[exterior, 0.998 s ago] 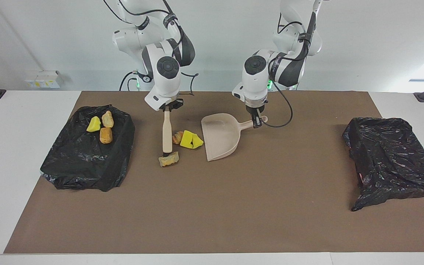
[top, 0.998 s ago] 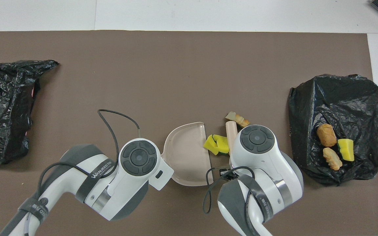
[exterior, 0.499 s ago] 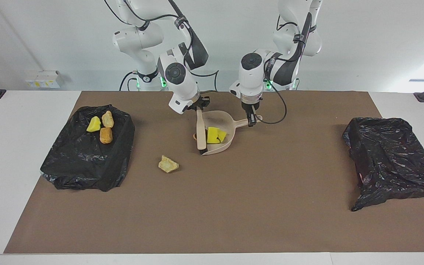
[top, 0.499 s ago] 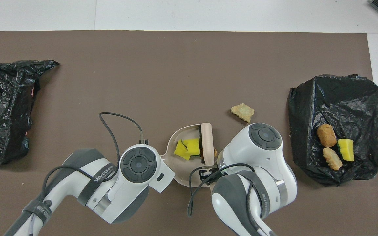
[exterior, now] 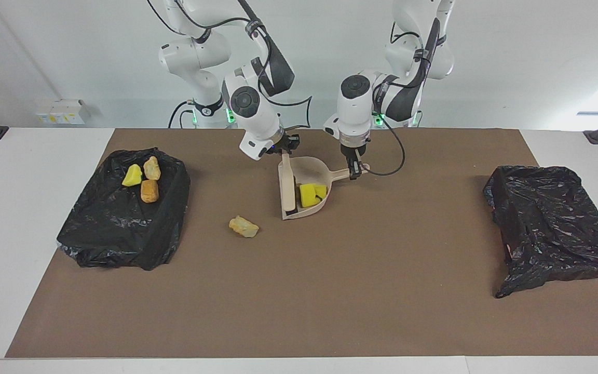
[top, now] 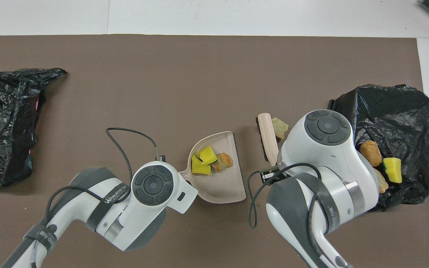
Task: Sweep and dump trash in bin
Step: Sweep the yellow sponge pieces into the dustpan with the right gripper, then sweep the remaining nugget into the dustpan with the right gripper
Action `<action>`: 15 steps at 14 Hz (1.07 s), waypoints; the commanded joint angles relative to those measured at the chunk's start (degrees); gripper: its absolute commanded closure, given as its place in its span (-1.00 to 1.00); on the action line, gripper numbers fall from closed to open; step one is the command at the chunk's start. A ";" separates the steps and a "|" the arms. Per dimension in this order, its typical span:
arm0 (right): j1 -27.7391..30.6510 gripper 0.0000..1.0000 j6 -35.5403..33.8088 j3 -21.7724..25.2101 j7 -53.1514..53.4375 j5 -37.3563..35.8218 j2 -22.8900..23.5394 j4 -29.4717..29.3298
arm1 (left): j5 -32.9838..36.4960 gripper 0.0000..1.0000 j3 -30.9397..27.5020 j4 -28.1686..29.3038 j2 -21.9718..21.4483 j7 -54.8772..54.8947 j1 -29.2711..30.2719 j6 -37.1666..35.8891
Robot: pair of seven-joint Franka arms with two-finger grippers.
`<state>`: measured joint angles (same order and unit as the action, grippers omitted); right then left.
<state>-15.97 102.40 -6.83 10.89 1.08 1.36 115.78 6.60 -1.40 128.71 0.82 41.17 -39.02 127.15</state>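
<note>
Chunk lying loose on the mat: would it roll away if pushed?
Probably not: the chunk looks lumpy and irregular, so it would likely tumble or skid briefly. It seems small beside the brush, so probably light and easily shifted.

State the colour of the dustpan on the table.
The dustpan is pale beige, best seen in the overhead view.

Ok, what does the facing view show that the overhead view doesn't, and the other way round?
Facing view only: the left claw shut on the dustpan handle, the right claw shut on the brush, and all three trash pieces in the bin unobstructed.
Overhead view only: a tan chunk in the dustpan beside the yellow sponges.
Both: dustpan, sponges, brush, the loose chunk on the mat, the bin and the other black bag.
</note>
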 commanded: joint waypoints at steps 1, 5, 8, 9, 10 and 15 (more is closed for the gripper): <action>2.95 1.00 2.52 -0.37 -8.06 -9.74 4.58 -2.91 | 0.17 1.00 0.08 -1.00 0.76 -2.06 0.61 1.08; 4.02 1.00 3.50 -0.55 -9.39 -21.74 11.38 -8.38 | 0.17 1.00 0.08 -0.91 0.68 -6.27 0.18 -0.41; 3.84 1.00 4.03 -0.64 -8.96 -20.25 11.38 -5.75 | 0.17 1.00 0.08 -1.00 0.50 -9.87 -0.35 -1.82; 3.75 1.00 4.12 -0.64 -9.05 -18.42 11.38 -4.87 | 0.17 1.00 0.08 -1.00 0.50 -10.05 -0.35 -1.99; 3.67 1.00 3.34 -0.72 -9.14 -15.79 11.30 -4.52 | 0.17 1.00 0.08 -1.00 0.33 -10.66 -0.44 -2.43; 0.85 1.00 -0.19 -1.16 -16.93 3.79 9.72 -3.03 | 0.26 1.00 0.08 -0.21 -0.29 -11.99 -0.62 -3.05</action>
<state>-15.05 103.21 -7.68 -0.52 -2.22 13.10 110.65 6.59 -0.86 128.34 1.05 30.23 -38.91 125.01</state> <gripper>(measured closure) 0.736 0.674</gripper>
